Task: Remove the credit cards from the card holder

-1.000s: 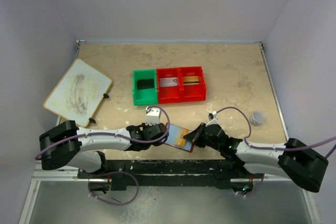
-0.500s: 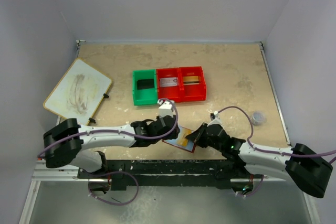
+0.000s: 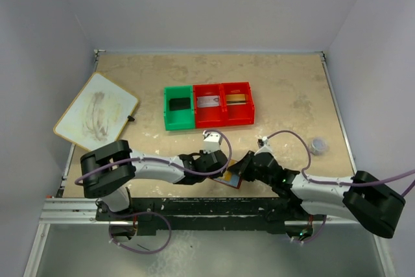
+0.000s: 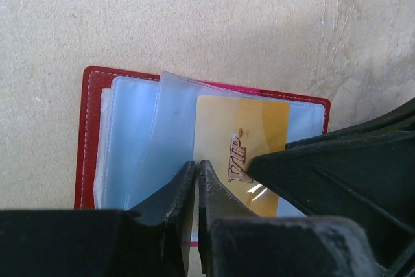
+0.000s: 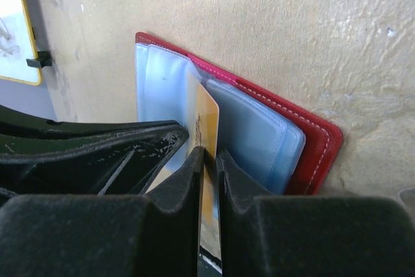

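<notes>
The card holder (image 4: 91, 134) lies open at the near edge of the table (image 3: 292, 95), with the left gripper (image 4: 196, 170) pinched on a plastic sleeve (image 4: 172, 128) and the right gripper (image 5: 210, 157) clamped on the gold card (image 4: 243, 141), which is best drawn straight out along the sleeve opening.

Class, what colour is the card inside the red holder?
Gold, printed "VIP": the credit card shows best in the left wrist view.

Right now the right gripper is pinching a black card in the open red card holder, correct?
No: the card in the right gripper is gold, not black; the right wrist view shows it, in the open red card holder.
</notes>
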`<state>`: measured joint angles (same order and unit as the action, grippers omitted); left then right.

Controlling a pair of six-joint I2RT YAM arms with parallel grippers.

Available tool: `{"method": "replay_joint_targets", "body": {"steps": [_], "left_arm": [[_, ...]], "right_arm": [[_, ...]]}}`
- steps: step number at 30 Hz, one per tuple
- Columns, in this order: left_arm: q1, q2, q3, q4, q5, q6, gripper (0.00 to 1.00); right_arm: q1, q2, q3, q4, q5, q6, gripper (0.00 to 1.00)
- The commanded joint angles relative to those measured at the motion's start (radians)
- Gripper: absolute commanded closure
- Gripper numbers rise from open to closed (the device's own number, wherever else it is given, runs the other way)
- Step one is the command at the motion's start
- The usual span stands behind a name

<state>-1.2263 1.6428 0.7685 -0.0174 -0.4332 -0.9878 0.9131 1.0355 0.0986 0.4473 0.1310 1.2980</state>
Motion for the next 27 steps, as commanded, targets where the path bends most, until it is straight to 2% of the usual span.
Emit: {"method": "replay_joint_targets", "body": {"steps": [1, 6, 13, 20, 27], "left_arm": [[-0.009, 0.016, -0.070, -0.067, -0.015, -0.024, 0.97], [-0.009, -0.014, -0.082, -0.084, -0.032, -0.028, 0.98], [-0.009, -0.024, -0.075, -0.099, -0.038, -0.031, 0.99], [-0.008, -0.029, -0.073, -0.109, -0.045, -0.034, 0.99], [-0.008, -0.045, -0.074, -0.126, -0.067, -0.043, 1.00]], "right_arm": [[-0.005, 0.075, 0.014, 0.102, -0.030, -0.024, 0.86], [-0.008, 0.167, 0.070, 0.121, -0.054, -0.029, 0.84], [-0.011, 0.185, 0.065, 0.160, -0.069, -0.004, 0.79], [-0.011, 0.102, 0.058, 0.072, -0.036, -0.016, 0.90], [-0.011, -0.052, 0.061, -0.096, 0.031, -0.038, 0.94]]}}
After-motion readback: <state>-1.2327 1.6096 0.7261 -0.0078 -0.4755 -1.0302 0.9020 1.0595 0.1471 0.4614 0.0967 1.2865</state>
